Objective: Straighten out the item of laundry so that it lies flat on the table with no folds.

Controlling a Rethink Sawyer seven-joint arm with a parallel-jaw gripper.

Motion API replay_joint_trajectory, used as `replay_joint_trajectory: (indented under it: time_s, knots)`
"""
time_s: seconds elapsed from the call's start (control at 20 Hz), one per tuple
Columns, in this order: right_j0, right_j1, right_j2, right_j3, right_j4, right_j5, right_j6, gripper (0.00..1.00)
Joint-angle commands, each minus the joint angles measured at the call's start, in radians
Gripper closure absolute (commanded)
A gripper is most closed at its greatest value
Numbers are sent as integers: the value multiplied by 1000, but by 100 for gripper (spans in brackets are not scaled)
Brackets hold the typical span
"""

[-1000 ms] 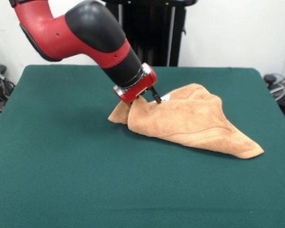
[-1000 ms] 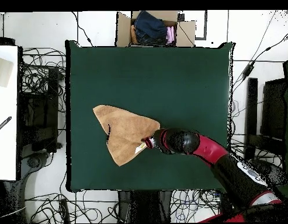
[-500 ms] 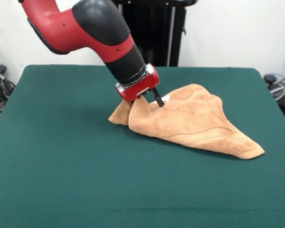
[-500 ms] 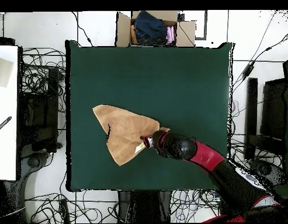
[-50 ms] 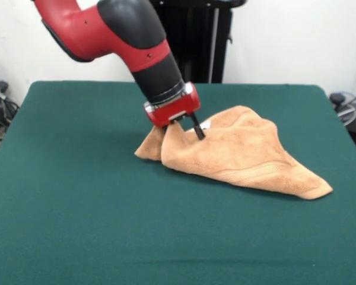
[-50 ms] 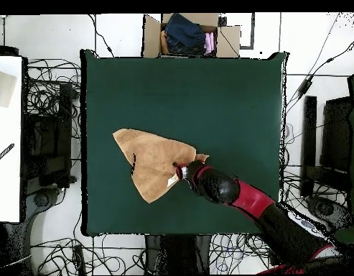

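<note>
The light orange-tan terry-cloth towel (image 5: 243,153) lies bunched and folded near the middle of the large table with the dark green felt top (image 5: 77,225), one long corner reaching out flat. Probably the red and black arm (image 5: 124,41) leans down at an angle so that it can lift one corner and pull the folds open. The black gripper (image 5: 184,127) is wide open at a raised fold of the towel, beside the small white label (image 5: 205,124).

orange-tan towel (image 5: 243,155), dark green table (image 5: 77,202), red-black arm (image 5: 124,41)
</note>
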Motion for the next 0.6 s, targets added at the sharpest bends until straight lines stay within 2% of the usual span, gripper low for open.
replay_joint_trajectory:
  time_s: [0.05, 0.4, 0.6]
  knots:
    - [-50, 24, -12, 18, 42, -282, 349, 0]
    - [-125, 68, 17, 87, -22, -483, 376, 0]
    - [-143, 72, 14, 118, -43, -537, 382, 0]
